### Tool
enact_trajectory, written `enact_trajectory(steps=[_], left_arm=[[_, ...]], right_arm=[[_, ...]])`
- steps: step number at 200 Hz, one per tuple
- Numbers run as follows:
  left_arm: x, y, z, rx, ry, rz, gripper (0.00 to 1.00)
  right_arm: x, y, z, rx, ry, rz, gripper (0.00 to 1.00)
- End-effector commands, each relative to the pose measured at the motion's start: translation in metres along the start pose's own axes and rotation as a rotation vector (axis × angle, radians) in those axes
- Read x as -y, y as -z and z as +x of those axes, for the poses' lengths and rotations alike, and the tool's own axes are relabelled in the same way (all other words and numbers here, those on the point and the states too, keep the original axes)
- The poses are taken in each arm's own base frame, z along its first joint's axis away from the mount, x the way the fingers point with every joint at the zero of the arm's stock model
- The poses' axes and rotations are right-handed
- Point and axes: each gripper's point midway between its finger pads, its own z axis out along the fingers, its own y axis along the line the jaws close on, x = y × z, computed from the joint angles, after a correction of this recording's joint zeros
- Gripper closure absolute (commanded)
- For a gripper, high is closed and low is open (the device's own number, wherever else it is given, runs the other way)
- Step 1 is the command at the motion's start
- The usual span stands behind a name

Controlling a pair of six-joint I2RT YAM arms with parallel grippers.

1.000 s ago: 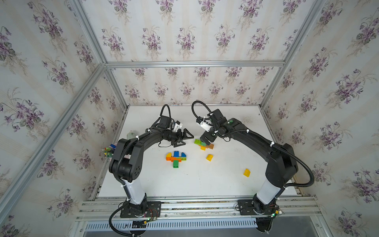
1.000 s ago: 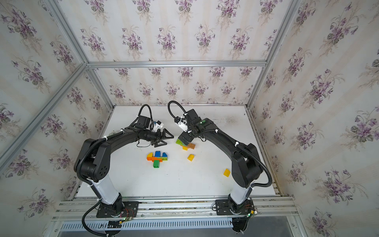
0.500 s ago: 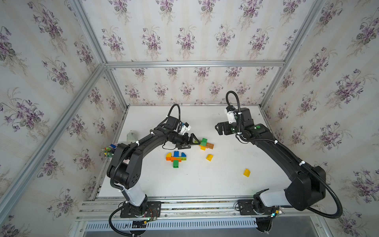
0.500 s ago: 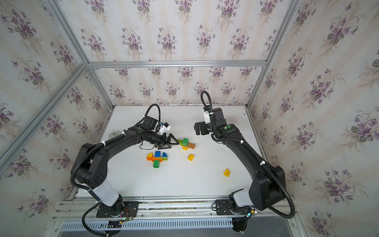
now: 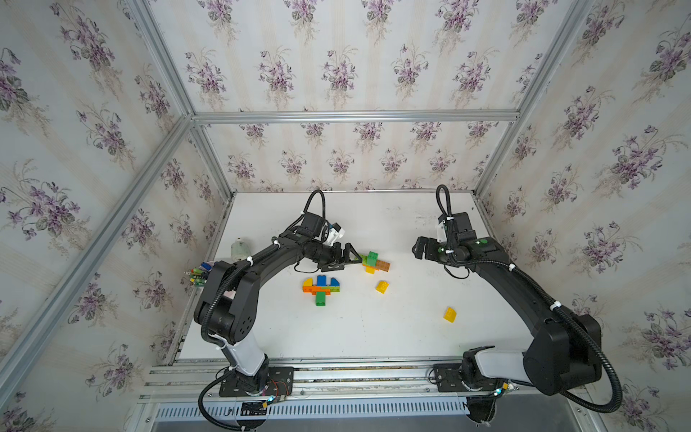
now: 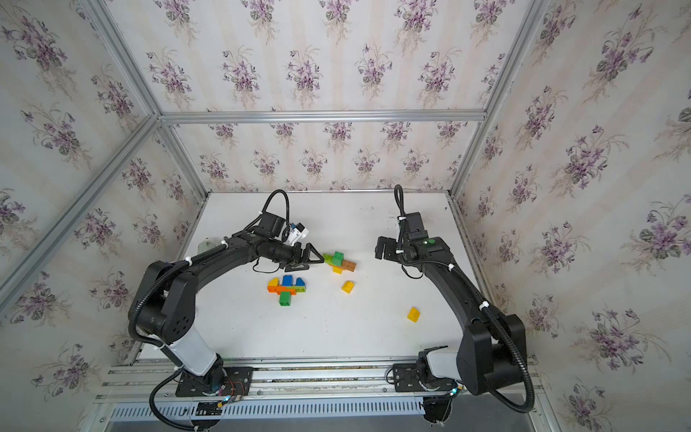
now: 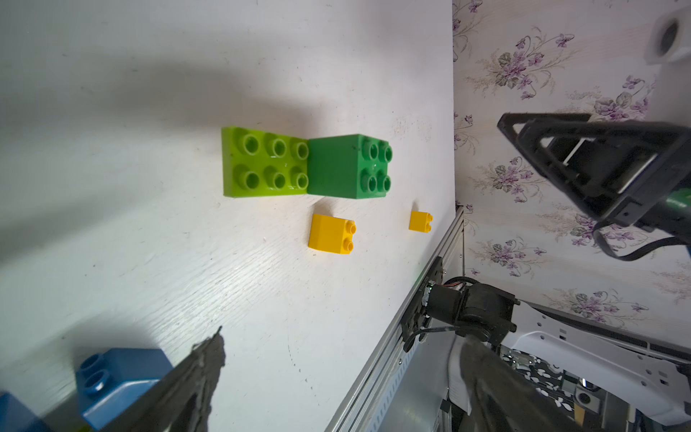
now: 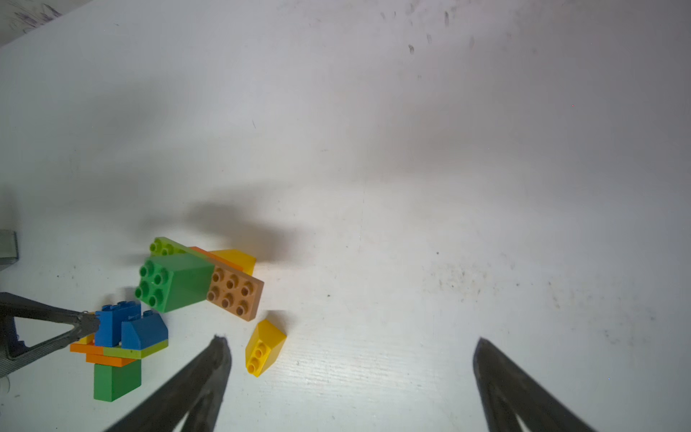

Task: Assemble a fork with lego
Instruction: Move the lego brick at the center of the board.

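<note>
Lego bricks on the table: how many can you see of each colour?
yellow bricks: 4
blue bricks: 2
dark green bricks: 2
lime bricks: 2
orange bricks: 3
brown brick: 1
Total visible: 14

Floral wallpaper [image 5: 336, 74] with purple blossoms lines the walls, framed by aluminium rails [image 5: 355, 116]. The white surface [image 5: 374, 329] is scuffed near its far edge, under even, soft light.

White table [image 5: 374, 336] bears scattered lego bricks [image 5: 321, 286]; marker pens [image 5: 197, 275].
</note>
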Motion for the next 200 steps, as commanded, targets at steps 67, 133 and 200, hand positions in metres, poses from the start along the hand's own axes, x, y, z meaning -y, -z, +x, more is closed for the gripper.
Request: enact_trajectory(steps=[67, 133, 200], left_arm=[[-0.007, 0.003, -0.035, 0.038, -0.009, 0.054, 0.01], [-0.012, -0.010, -0.036, -0.003, 0.016, 0.099, 0.00], [-0.014, -0.010, -0.036, -0.004, 0.021, 0.093, 0.02]], right_arm=[[0.103, -0.015, 0.075, -0.158, -0.217, 0.474, 0.01], [0.108, -0.034, 0.128, -0.276, -0.300, 0.433, 0.13], [0.094, -0.041, 0.152, -0.295, -0.384, 0.318, 0.29]])
